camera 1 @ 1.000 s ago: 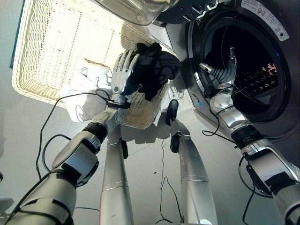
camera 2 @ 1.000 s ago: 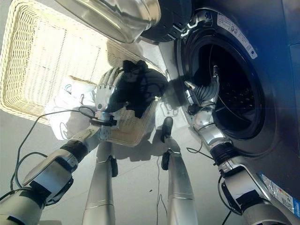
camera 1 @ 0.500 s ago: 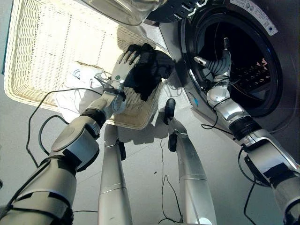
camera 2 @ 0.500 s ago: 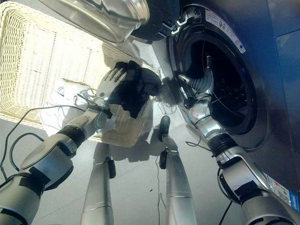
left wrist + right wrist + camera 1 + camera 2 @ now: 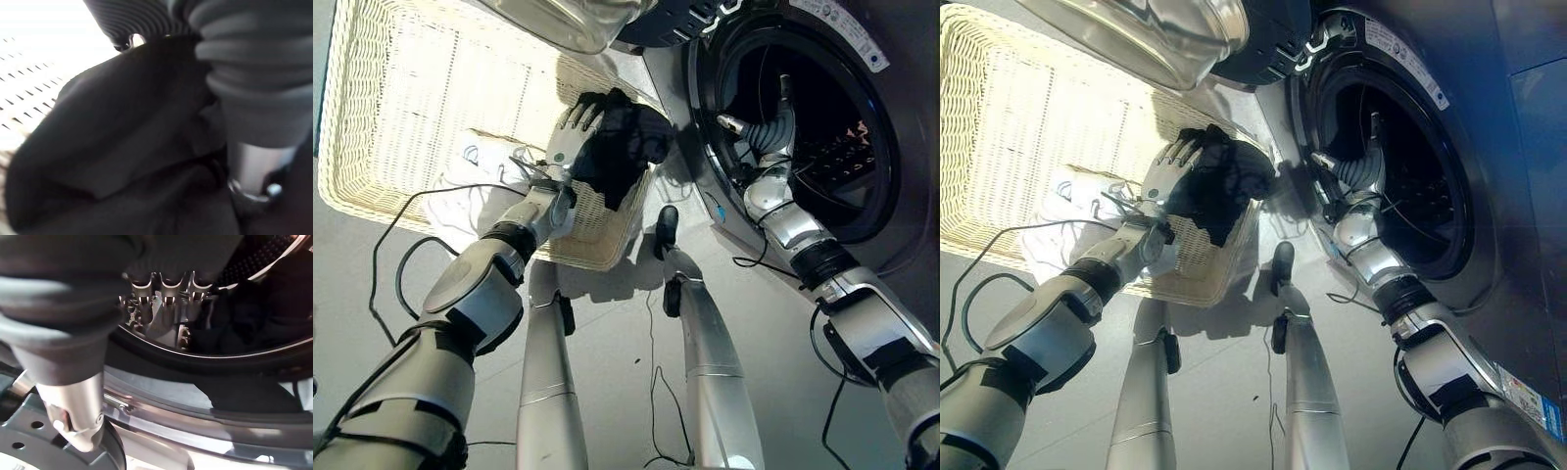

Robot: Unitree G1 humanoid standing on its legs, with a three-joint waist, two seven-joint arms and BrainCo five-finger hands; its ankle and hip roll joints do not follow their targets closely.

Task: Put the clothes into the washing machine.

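Left eye view tells me I'm midway: my left hand [image 5: 570, 132] lies open on a black garment [image 5: 625, 147] over the basket [image 5: 391, 108] rim, white clothes [image 5: 475, 181] remain inside, my right hand [image 5: 766, 132] rests spread at the washing machine [image 5: 862, 59] drum

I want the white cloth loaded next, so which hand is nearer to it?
Left. The left hand lies open on black clothing beside the white cloth; the right hand is at the washing machine opening.

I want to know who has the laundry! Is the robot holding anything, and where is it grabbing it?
Not yet. The left hand lies open on the black garment at its bunched upper part, over the wicker basket. The right hand holds nothing, at the washing machine's opening.
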